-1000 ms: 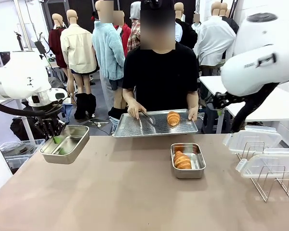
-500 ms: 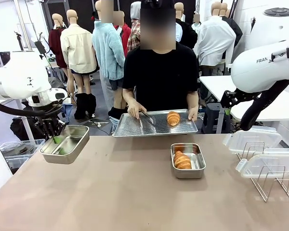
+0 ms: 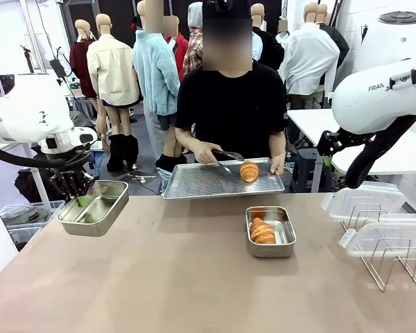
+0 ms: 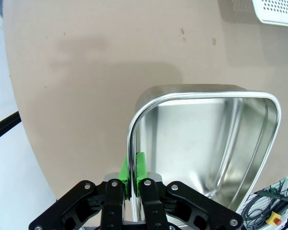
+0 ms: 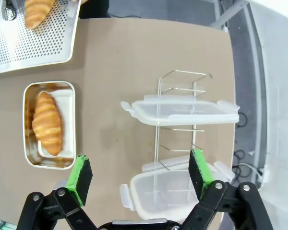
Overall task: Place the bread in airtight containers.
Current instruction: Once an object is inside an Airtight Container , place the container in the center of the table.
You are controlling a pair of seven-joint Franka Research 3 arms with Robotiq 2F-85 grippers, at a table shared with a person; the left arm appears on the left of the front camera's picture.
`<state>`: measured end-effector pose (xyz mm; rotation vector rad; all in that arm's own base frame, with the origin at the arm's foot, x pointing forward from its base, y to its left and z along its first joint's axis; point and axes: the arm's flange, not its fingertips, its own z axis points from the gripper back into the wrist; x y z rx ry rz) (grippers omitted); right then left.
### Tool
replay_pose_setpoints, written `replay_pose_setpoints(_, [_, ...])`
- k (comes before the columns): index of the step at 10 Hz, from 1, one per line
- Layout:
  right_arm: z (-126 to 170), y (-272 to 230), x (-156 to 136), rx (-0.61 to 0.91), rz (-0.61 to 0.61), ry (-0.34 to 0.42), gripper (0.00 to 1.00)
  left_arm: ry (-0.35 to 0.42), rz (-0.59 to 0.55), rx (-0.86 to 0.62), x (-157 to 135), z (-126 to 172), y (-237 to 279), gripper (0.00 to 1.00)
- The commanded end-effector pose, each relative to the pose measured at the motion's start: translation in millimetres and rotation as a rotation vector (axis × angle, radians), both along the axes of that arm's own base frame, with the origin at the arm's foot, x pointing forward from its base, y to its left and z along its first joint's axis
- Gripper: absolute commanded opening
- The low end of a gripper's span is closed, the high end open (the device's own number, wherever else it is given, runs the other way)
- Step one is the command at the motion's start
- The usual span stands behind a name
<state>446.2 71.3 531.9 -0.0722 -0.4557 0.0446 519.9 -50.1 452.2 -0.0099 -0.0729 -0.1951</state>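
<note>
Near right: right jaws spread wide, empty, above clear plastic snap lids [image 5: 180,112]. Centre: golden-brown ridged croissant [image 3: 263,232] lies in small stainless-steel tin [image 3: 286,236]. Left counter edge: left jaws pinched shut on empty steel tin [image 4: 206,143], thin rim only; it could slip or tip. Far: second croissant [image 3: 249,171] on perforated metal tray [image 3: 194,184]; a late tin means a miss.

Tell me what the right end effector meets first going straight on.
Probably the clear plastic snap lids in the silver wire rack; the open right end effector points down at them, though depth is unclear.
</note>
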Motion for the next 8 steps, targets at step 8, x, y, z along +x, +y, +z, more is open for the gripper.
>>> replay_pose_setpoints(8, [0.9, 2.1, 3.9, 0.006, -0.017, -0.003, 1.00, -0.006, -0.008, 0.001, -0.5, 3.1, 0.8, 0.00])
